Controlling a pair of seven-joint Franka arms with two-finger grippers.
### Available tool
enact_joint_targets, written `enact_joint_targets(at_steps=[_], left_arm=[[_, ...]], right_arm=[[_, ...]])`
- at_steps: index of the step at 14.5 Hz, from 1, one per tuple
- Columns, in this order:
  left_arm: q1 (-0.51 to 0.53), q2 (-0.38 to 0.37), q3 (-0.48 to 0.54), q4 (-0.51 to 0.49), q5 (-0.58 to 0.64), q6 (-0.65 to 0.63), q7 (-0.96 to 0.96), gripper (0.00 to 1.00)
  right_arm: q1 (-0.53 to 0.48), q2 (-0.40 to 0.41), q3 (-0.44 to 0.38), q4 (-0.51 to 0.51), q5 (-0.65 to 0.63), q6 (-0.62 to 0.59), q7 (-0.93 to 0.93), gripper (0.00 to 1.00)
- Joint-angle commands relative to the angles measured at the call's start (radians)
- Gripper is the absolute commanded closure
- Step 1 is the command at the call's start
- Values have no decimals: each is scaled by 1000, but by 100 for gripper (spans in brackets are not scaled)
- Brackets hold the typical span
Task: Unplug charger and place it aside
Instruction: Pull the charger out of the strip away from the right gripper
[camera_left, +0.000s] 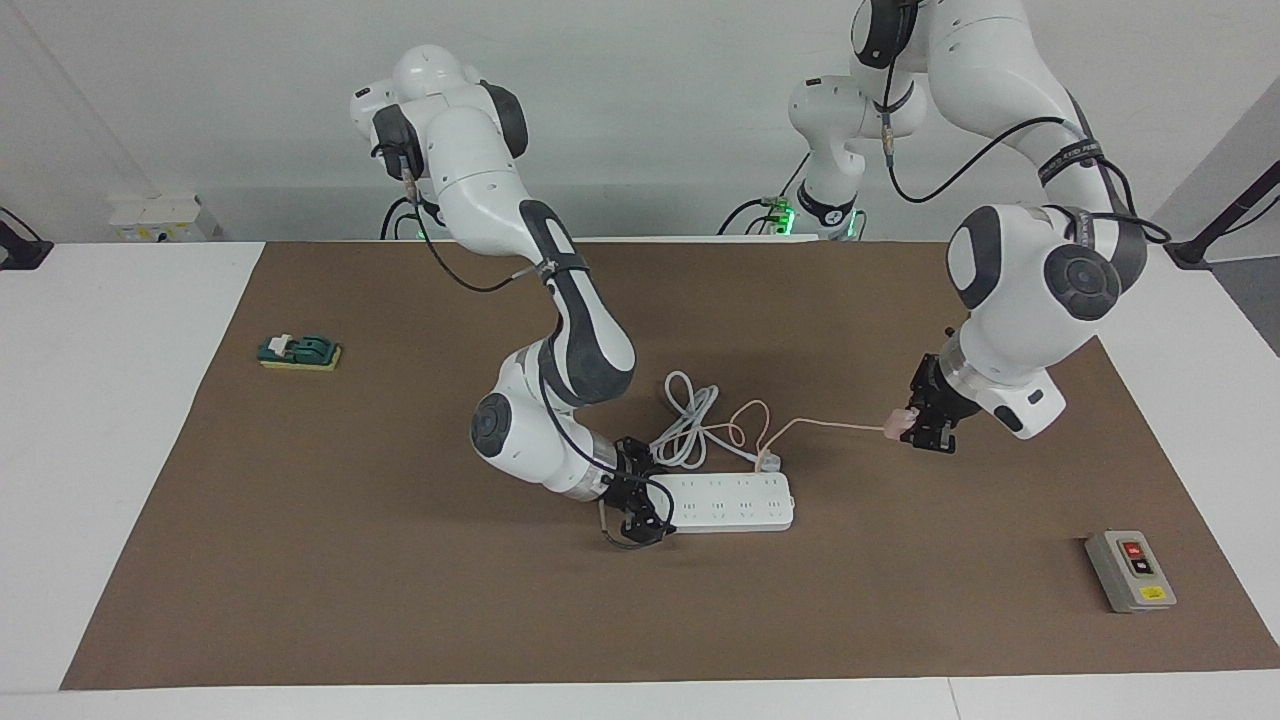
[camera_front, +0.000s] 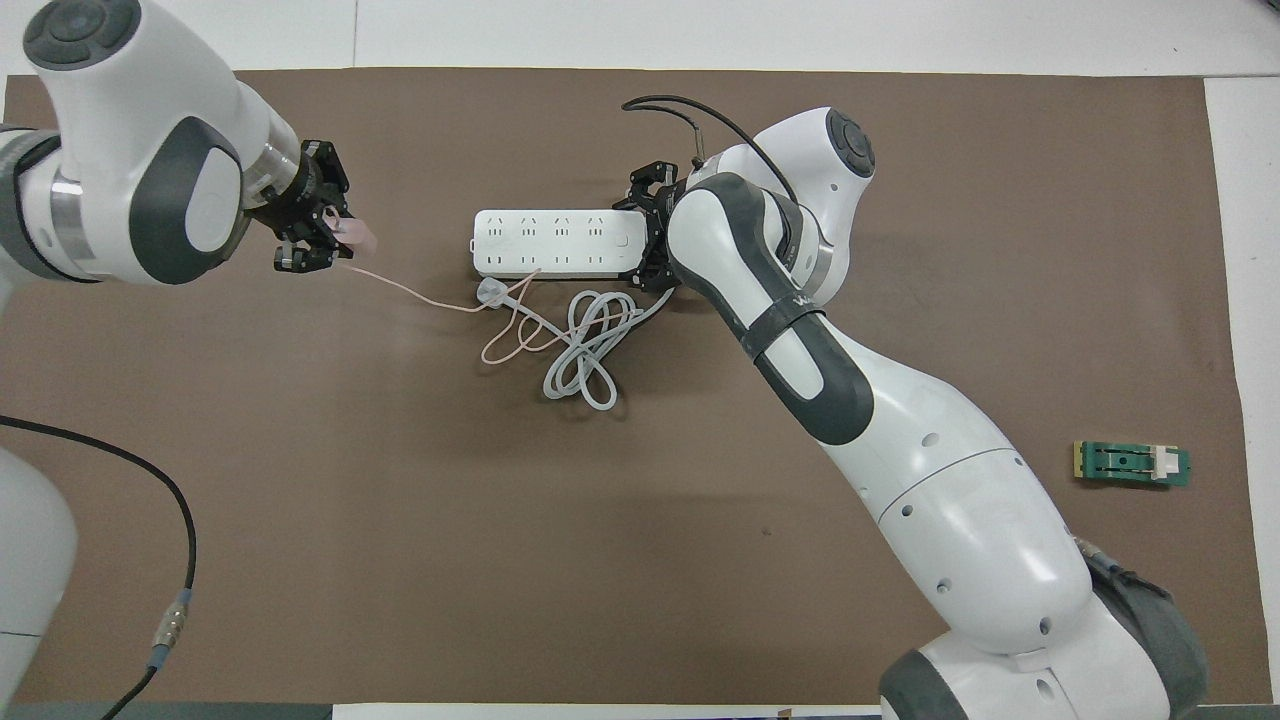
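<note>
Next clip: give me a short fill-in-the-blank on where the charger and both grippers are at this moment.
1. The pink charger is held by the ____ gripper.
2. The right gripper is at one end of the white ____.
3. The charger is no longer plugged into the power strip; its thin cable is ____ in colour.
4. The grey box with a red button lies toward the ____ arm's end of the table.

Missing words: left; power strip; pink; left
</note>
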Motion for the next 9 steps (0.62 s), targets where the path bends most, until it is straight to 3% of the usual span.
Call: enact_joint_targets(at_steps=[1, 6, 9], left_arm=[[75, -46, -5, -30, -1, -57, 157, 100], [205, -83, -4, -107, -2, -50, 455, 100], [225, -132, 1, -228, 2, 34, 598, 100]], right_arm=[[-10, -24, 2, 17, -11, -2, -3, 0], [-30, -143, -8, -35, -14, -86, 51, 0], [-47, -225, -53, -40, -42, -221, 51, 0]])
